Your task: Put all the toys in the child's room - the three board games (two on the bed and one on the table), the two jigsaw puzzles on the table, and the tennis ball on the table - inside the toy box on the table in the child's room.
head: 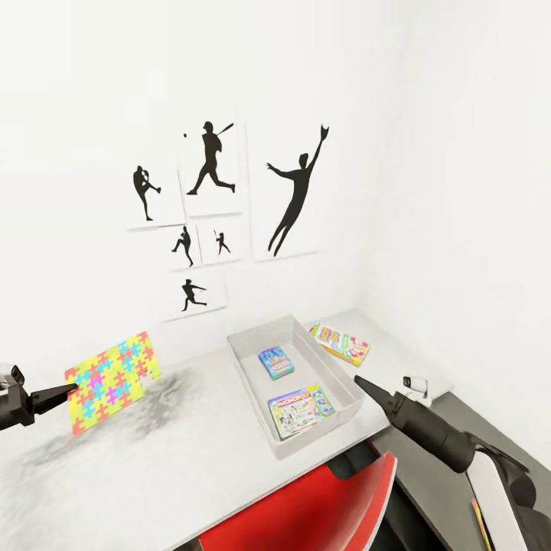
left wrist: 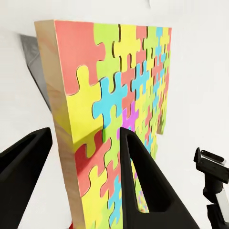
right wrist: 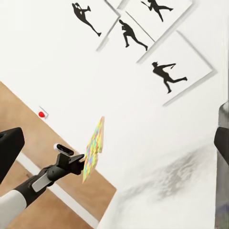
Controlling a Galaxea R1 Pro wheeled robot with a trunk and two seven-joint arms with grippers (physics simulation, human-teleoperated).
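My left gripper [head: 73, 392] is shut on the edge of a bright jigsaw puzzle [head: 109, 380], held tilted above the table [head: 191, 451]. In the left wrist view the black fingers [left wrist: 138, 181] clamp the puzzle's [left wrist: 119, 95] wooden edge. The grey toy box [head: 249, 367] stands mid-table with a blue board game [head: 275, 362] and a pastel board game [head: 300, 411] lying flat inside. A third board game [head: 339, 342] lies on the table just right of the box. My right gripper [head: 360, 380] hovers open by the box's near right corner. The tennis ball and the bed are out of view.
A red chair [head: 321, 497] sits at the table's front edge. Baseball-silhouette pictures [head: 210, 164] hang on the white wall behind. The lower dark desk section [head: 459, 417] runs along the right. Wood floor [right wrist: 28, 119] lies beyond the table's left end.
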